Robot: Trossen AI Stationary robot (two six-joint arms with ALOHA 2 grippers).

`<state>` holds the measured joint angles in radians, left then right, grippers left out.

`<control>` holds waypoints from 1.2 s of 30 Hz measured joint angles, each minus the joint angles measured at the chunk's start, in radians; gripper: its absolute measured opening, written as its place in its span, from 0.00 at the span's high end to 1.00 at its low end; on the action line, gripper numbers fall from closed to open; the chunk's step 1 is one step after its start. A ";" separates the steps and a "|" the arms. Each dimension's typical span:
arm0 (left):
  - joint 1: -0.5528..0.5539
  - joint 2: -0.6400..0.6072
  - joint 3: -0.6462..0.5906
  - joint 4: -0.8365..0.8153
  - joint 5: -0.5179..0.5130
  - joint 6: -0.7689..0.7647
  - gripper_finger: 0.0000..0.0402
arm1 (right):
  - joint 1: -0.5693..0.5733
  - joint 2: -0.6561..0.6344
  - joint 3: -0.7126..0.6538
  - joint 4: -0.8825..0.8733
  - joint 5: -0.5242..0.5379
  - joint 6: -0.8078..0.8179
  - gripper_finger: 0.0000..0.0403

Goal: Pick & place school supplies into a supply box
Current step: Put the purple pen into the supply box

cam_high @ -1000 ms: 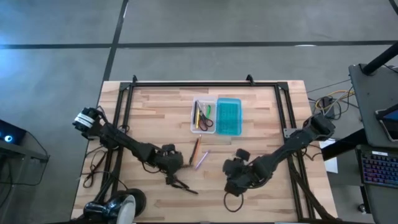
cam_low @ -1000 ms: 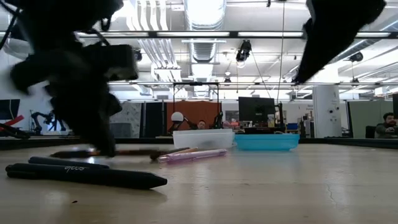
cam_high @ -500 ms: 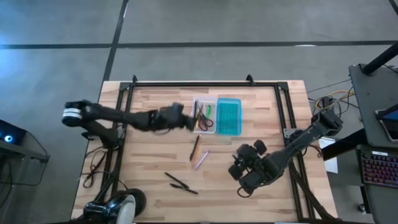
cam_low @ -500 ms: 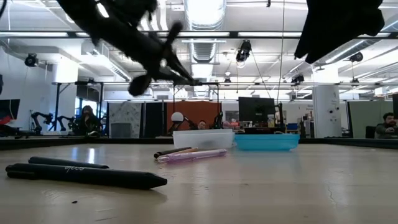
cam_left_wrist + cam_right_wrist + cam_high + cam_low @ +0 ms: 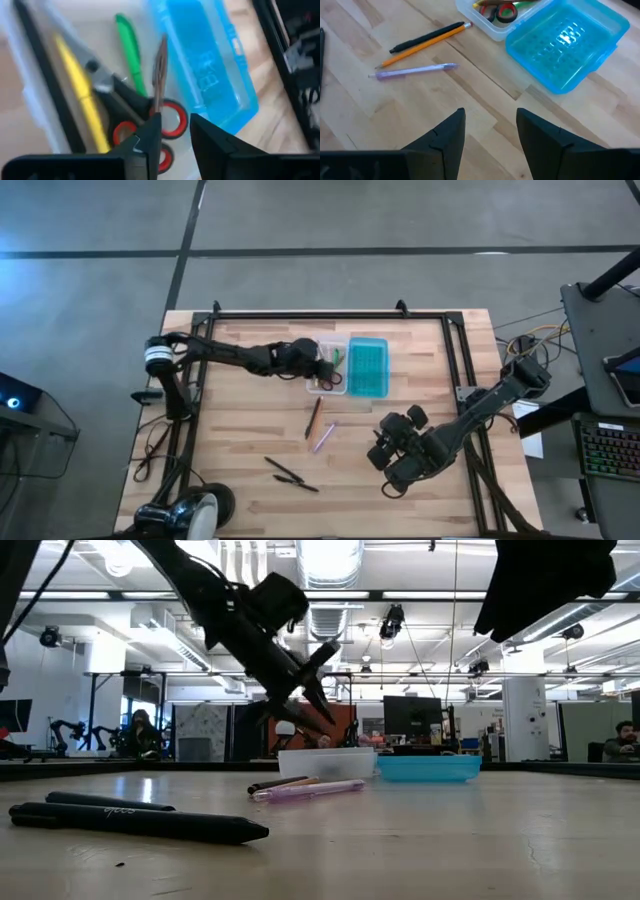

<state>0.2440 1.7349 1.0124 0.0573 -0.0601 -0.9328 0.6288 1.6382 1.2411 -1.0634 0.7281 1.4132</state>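
The supply box is a clear case (image 5: 328,370) with its teal ribbed lid (image 5: 367,366) lying open to its right. Inside it in the left wrist view lie a green marker (image 5: 129,45), a yellow pencil (image 5: 80,95), red-handled scissors (image 5: 172,120) and a dark pen (image 5: 45,75). My left gripper (image 5: 322,365) hangs over the case, opening around a thin dark pen (image 5: 160,70). An orange pencil (image 5: 314,418), a purple pen (image 5: 324,436) and three dark pens (image 5: 288,475) lie on the table. My right gripper (image 5: 490,130) waits open, near and right of the box. My left gripper is letting go of the thin dark pen (image 5: 158,107) between its two fingers, against the inner side of one finger (image 5: 147,135). The fingers come from the table's left, slanting down. The pen is lifted clear and tilted above the open case (image 5: 327,762).
A black metal frame (image 5: 300,314) runs along the table's far edge and both sides. Bare wood lies between the loose pens and my right arm (image 5: 470,415). A dark round thing (image 5: 190,515) sits at the near left corner.
My left gripper has risen from the dark pens at the near left, carrying one dark pen, and has swung toward the far edge and right until it hangs over the clear case. My right gripper has drawn back a little toward the right, then stayed still.
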 joint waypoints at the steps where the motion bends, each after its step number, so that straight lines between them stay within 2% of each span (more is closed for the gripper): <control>1: -0.007 -0.015 0.002 -0.004 0.009 0.051 0.78 | 0.000 0.000 0.000 0.001 -0.003 -0.033 0.59; 4: -0.049 -0.090 0.001 -0.007 0.083 0.193 0.78 | -0.001 0.000 -0.003 0.014 -0.032 -0.226 0.59; 6: -0.092 -0.159 -0.003 -0.062 0.120 0.260 0.78 | -0.016 0.000 -0.017 0.067 -0.062 -0.429 0.59; 8: -0.146 -0.223 -0.003 -0.165 0.111 0.299 0.77 | -0.051 0.001 -0.040 0.172 -0.142 -0.666 0.59; 12: -0.284 -0.333 -0.005 -0.398 -0.060 0.283 0.77 | -0.188 0.009 -0.114 0.476 -0.432 -1.022 0.59; 14: -0.363 -0.380 -0.008 -0.470 -0.177 0.245 0.77 | -0.248 0.020 -0.131 0.574 -0.479 -1.126 0.59; 17: -0.475 -0.440 -0.036 -0.482 -0.335 0.152 0.77 | -0.316 0.042 -0.108 0.615 -0.494 -1.302 0.59; 21: -0.570 -0.491 -0.086 -0.477 -0.448 0.022 0.77 | -0.371 0.118 -0.028 0.591 -0.612 -1.540 0.59; 27: -0.648 -0.515 -0.159 -0.480 -0.482 -0.110 0.77 | -0.407 0.262 0.099 0.531 -0.632 -1.718 0.59; 36: -0.710 -0.515 -0.198 -0.478 -0.493 -0.204 0.77 | -0.432 0.482 0.275 0.376 -0.640 -1.783 0.59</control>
<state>-0.4660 1.2201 0.8143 -0.4202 -0.5529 -1.1371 0.1969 2.1199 1.5160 -0.6877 0.0876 -0.3703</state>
